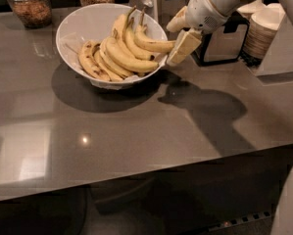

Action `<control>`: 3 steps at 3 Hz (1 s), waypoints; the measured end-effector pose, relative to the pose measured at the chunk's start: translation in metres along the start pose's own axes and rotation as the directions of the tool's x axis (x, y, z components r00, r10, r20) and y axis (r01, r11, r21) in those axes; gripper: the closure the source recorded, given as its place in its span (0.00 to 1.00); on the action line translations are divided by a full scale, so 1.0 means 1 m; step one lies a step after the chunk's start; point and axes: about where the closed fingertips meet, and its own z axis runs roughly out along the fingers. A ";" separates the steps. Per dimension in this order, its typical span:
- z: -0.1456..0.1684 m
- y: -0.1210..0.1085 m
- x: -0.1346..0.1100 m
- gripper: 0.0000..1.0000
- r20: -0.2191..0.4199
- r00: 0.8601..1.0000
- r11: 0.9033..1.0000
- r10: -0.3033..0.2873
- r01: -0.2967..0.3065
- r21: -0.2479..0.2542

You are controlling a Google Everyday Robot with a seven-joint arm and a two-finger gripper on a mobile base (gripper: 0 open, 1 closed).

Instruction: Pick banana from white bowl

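The white bowl (pixel 82 23) stands at the back of the grey counter and holds several bananas. One long yellow banana (pixel 153 44) lies on top of the pile, its thin stem pointing up and back and its far end sticking out over the bowl's right rim. My gripper (pixel 178 35) is at that rim, just right of the bowl. It is open, with one finger (pixel 177 23) above and behind the banana's end and the other finger (pixel 184 47) below it. The end of the banana reaches in between them. The clustered, brown-speckled bananas (pixel 99 60) lie lower left in the bowl.
Two glass jars (pixel 29 4) stand at the back left of the counter (pixel 136 126). A dark box-like appliance (pixel 219 45) and a stack of white cups or lids (pixel 263 31) stand right behind my arm. The counter's front edge runs across the lower part of the view.
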 end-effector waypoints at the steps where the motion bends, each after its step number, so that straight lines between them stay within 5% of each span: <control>1: 0.009 -0.006 0.008 0.42 -0.018 1.000 1.000 0.001 -0.001 -0.005; 2: 0.016 -0.011 0.018 0.46 -0.038 0.999 1.000 0.007 -0.008 -0.008; 3: 0.019 -0.015 0.019 0.64 -0.051 0.999 1.000 0.007 -0.008 -0.007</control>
